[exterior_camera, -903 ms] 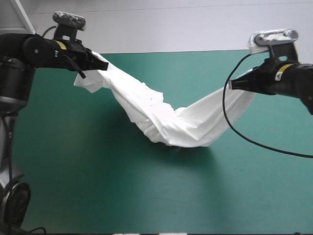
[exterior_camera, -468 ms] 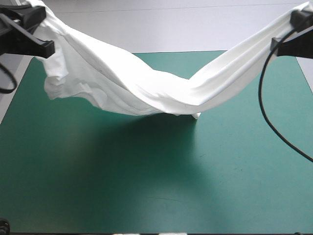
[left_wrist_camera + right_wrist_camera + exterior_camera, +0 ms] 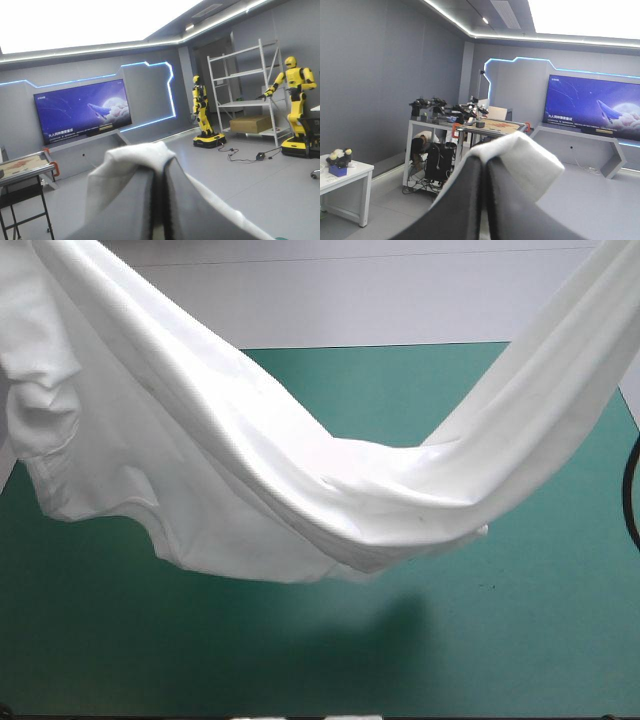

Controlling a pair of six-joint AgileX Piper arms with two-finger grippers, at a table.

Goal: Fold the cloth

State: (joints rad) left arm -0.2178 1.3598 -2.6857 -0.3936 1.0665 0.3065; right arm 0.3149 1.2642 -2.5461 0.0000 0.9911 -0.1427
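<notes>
The white T-shirt [image 3: 300, 500] hangs in a broad sagging band across the high view, from upper left to upper right. Its lowest fold droops over the middle of the teal-green table [image 3: 520, 640] and casts a shadow there. A sleeve and loose hem dangle at the left. Neither gripper shows in the high view. In the left wrist view my left gripper [image 3: 162, 172] is shut on the T-shirt [image 3: 125, 167], which bunches over the fingertips. In the right wrist view my right gripper [image 3: 485, 162] is likewise shut on the T-shirt [image 3: 530, 162]. Both wrist views look level into the room.
Bare teal-green cover shows beneath and in front of the hanging shirt. The table's far edge [image 3: 400, 345] is visible behind the sag.
Both arms have risen and spread, carrying the T-shirt up. The grippers have left the high view, and the shirt now hangs wider and closer to the camera.
</notes>
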